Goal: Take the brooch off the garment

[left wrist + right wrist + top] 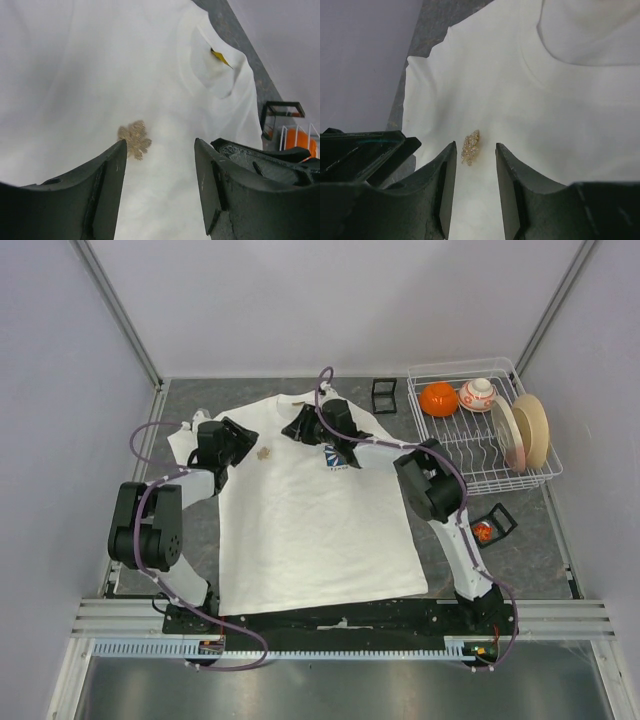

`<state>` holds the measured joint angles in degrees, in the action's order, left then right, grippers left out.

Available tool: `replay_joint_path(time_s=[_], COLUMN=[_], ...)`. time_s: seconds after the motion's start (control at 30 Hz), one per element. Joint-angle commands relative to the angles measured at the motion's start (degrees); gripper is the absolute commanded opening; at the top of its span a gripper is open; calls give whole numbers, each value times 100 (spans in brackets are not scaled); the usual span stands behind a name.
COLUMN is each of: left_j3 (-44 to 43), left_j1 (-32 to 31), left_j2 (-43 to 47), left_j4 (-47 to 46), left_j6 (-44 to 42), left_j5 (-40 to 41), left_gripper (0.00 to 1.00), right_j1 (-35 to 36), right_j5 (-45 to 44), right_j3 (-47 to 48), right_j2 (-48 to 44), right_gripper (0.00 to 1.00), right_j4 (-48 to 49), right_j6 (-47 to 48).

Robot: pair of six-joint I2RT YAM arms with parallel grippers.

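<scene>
The white T-shirt (310,530) lies flat on the table, its blue-and-white print (336,457) on the chest. A small gold sparkly brooch (265,452) sits on its upper left chest. My left gripper (250,443) is open just left of the brooch. My right gripper (293,430) is open just right of it, near the collar. In the left wrist view the brooch (134,139) lies by the left fingertip of the open gripper (160,145), and the tan neck label (220,56) shows. In the right wrist view the brooch (470,147) lies just beyond the open gripper (475,147).
A white wire dish rack (520,478) at the back right holds an orange bowl (438,399), a patterned bowl (477,394) and plates (528,430). A small black frame (384,393) stands behind the shirt. Another black holder (487,528) with an orange item sits beside the right arm.
</scene>
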<state>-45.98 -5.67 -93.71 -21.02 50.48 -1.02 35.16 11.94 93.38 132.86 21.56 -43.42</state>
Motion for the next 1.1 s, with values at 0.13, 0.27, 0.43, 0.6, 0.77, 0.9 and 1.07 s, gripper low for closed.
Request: replay_joint_path(time_s=[0.13,0.27,0.43,0.6,0.77,0.9,1.07], left_j3=[-368,-631,-650,-605,-816,-904,-1334], left_j1=[487,532,532,523,357,163,-101], left_j2=[-964,-1438,-1545,-1483,-1176,-825,-964], left_j4=[-939,-992,-843,-712,-220,71,581], left_j6=[-3,-38,-47,-187,-802,-1530,-1972], left_j5=[-213,-838,-1014,-1058,-708,-287,-135], left_gripper=[51,40,40,38,37,41,51], right_j1=[325,422,466,466,483,431,273], right_j5=[853,757,616,563,581,466,747], right_j3=[1822,1789,1657,1306,1173,1033,884], right_j2=[1409,1489,1357,1199,1014,769,838], right_gripper=[35,34,36,39,50,53,55], right_j4=[130,120,-152,-109,-47,-91,111], right_j6=[-185,-97,210,334,676,879,511])
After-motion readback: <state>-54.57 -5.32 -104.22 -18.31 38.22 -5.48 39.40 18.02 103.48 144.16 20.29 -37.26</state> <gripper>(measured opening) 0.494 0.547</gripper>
